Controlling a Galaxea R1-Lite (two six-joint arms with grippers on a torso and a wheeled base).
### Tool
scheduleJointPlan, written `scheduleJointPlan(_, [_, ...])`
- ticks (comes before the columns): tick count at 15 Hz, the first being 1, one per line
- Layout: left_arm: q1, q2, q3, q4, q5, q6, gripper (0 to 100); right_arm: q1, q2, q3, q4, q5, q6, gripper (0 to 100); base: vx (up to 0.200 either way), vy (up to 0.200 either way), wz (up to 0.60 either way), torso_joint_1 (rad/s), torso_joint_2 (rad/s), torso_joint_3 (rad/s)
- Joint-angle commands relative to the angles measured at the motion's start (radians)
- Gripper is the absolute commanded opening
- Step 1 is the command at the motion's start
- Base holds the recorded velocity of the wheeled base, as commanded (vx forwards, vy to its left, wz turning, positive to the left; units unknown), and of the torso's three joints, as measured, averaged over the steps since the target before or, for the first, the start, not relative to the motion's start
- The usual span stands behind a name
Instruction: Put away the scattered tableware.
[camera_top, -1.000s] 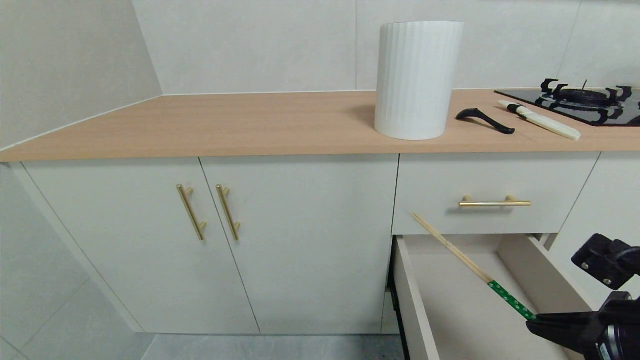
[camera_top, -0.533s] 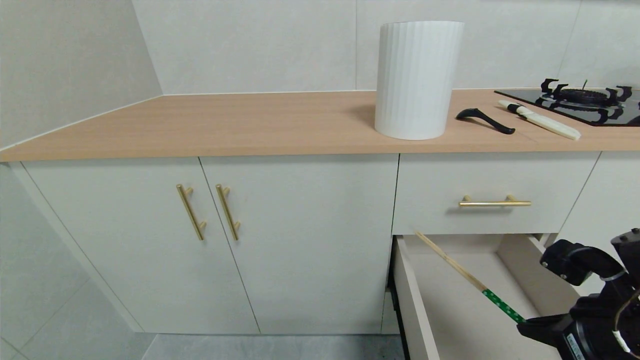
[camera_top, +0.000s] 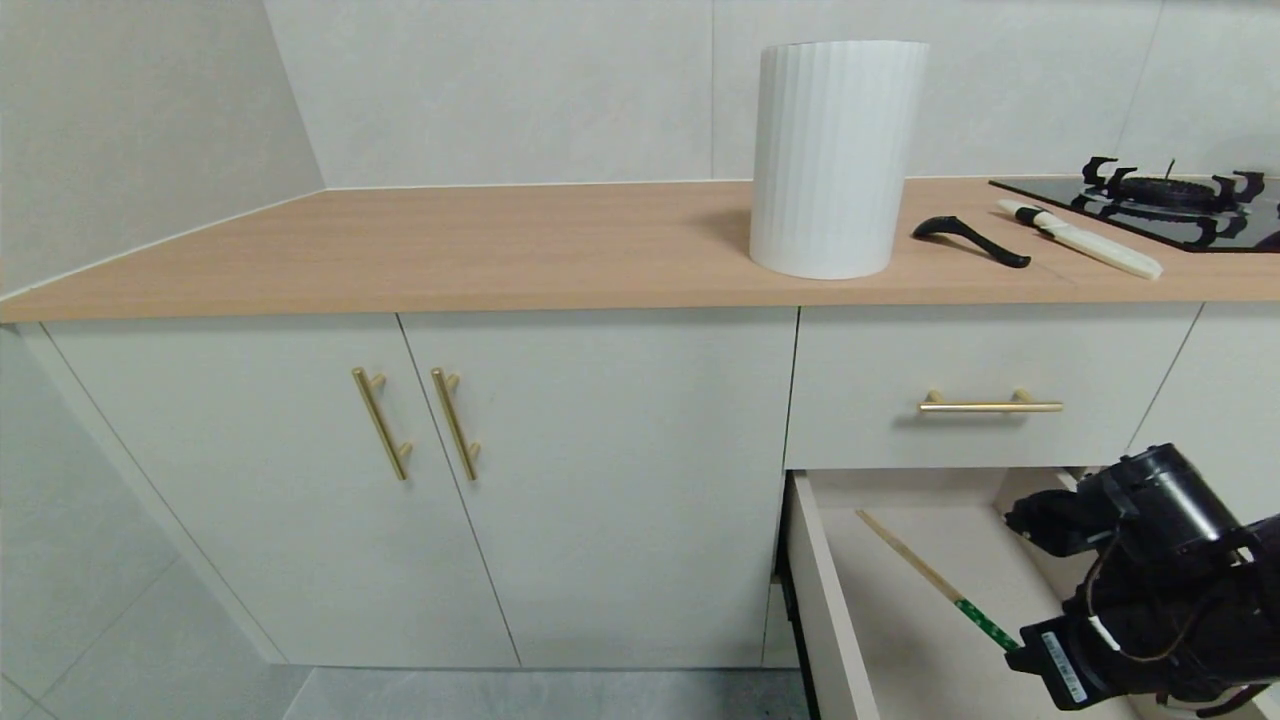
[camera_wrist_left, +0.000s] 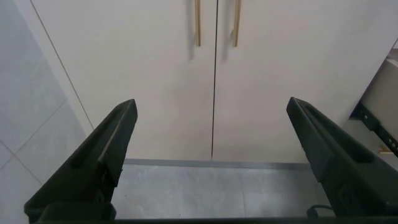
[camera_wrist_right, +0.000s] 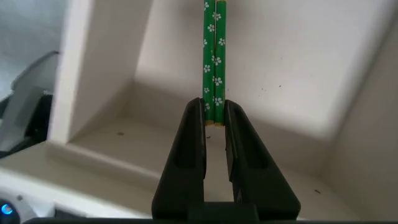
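From a little above counter height, the head camera looks forward and down: the counter (camera_top: 500, 250) crosses the upper half of the frame, the cabinet doors (camera_top: 420, 480) stand in the middle, and the open drawer (camera_top: 818, 600) sits at lower right. The left wrist camera sits low and fairly near, facing those same doors and a strip of floor (camera_wrist_left: 186, 186) through the spread fingers of the left gripper (camera_wrist_left: 211, 109). The right wrist camera peers closely into the drawer along the right gripper (camera_wrist_right: 214, 109), clamped on the chopsticks (camera_wrist_right: 214, 62). It shares the drawer and chopsticks with the head view.
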Motion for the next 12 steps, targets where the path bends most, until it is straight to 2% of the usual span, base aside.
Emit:
scheduleJointPlan(1, [0.000, 0.000, 0.000, 0.000, 0.000, 0.000, 100, 0.001, 0.176, -0.043, -0.003, 0.002, 0.066, 0, 0.000, 0.000, 0.00, 0.000, 0.00, 0.000])
scheduleJointPlan(9, [0.000, 0.000, 0.000, 0.000, 0.000, 0.000, 100, 0.024, 0.387, -0.050, -0.190, 0.002, 0.224, 0, 0.000, 0.000, 0.00, 0.000, 0.00, 0.000])
scheduleJointPlan(12, [0.000, 0.000, 0.000, 0.000, 0.000, 0.000, 100, 0.032, 0.427, -0.041, -0.231, -0.001, 0.226, 0, 0.000, 0.000, 0.00, 0.000, 0.00, 0.000])
